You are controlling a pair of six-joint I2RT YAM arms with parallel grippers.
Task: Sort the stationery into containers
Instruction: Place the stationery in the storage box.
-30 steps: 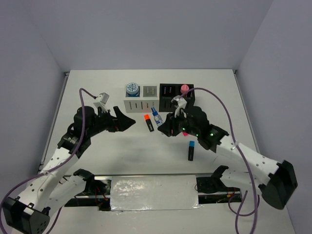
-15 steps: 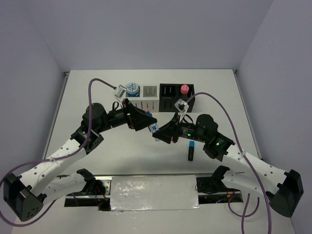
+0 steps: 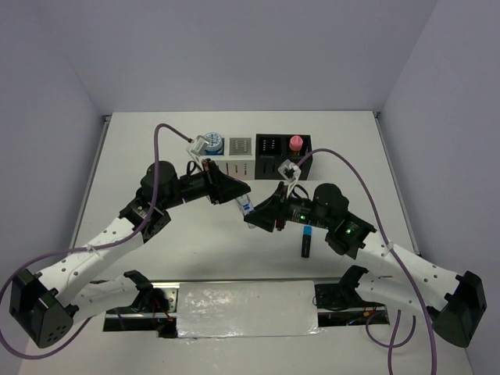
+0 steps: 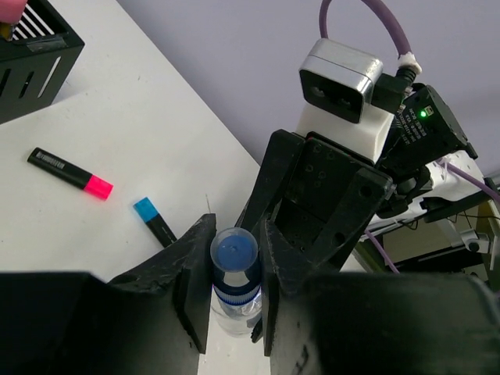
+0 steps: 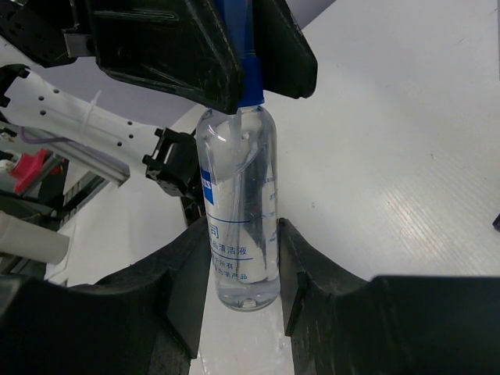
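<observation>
Top view: within the last second the left arm has swung in from the left side of the desk [image 3: 348,148] to its centre. The left claw [image 3: 241,202] now meets the right claw [image 3: 255,219] tip to tip, just in front of the white organiser [image 3: 226,166]. The clear blue-capped bottle [image 3: 247,207] has left its spot beside the orange highlighter, which is now hidden, and sits between the two claws. This reads as a handover in hand; the bottle is not yet sorted. The black organiser [image 3: 273,160] stands close behind the right claw and a blue-capped highlighter [image 3: 306,241] lies beside the right forearm, so the centre is crowded. Bare desk shows to the left and far right. Left wrist view: the left claw's fingers [image 4: 195,266] press both sides of the blue cap. A pink-capped highlighter [image 4: 70,173] lies well apart on the desk beyond. Right wrist view: the right claw is clamped on the bottle's lower body, with fingers [image 5: 195,258] touching either side and the left claw on the cap above. Judgement: one claw must release before either retreats, and each has the most room back along its own forearm, away from the organiser fronts.
</observation>
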